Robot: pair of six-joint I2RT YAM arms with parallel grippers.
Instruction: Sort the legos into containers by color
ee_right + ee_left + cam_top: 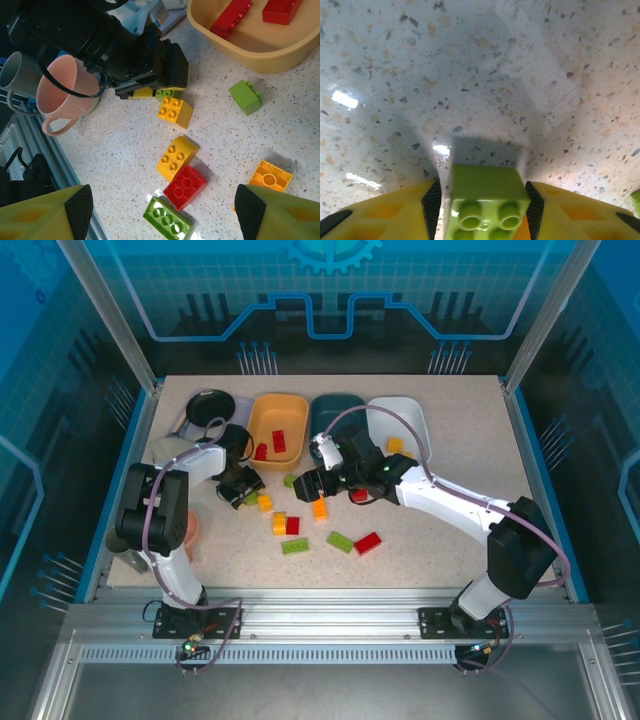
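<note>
Green plastic in the closing grip: a light green brick (489, 192) between the still-closing black pads (432, 200) of the left tool (482, 200), studs facing the wrist camera, flat side walls on either side. Speckled desk (470, 75) straight ahead of that tool, the brick's shadow across it; unclear whether lifted or touching. From the right wrist, the same piece tucked under the left tool's nose, right beside a yellow two-by-two brick (175, 111).

Right tool (165, 207) spread wide and holding nothing, poised above loose pieces. Between its fingers, a curved yellow brick (176, 157), a red brick (185, 186) and a long green brick (166, 219). Nearer its right finger, an orange brick (270, 176). Farther ahead, a green block (245, 96), then the orange-yellow bin (240, 50) with two red pieces inside. Pink mug (62, 95) behind the left tool.

Judged light, rigid and glossy, so prone to slipping or twisting if pinched at a corner. Best taken square across two opposite flat walls, low on the body, never across the studs. No call for a hard squeeze. Probably bound for the dark teal bin (335, 408), beyond the left tool and to its right in the overhead view, next to the white bin (418, 410) holding one orange piece.
</note>
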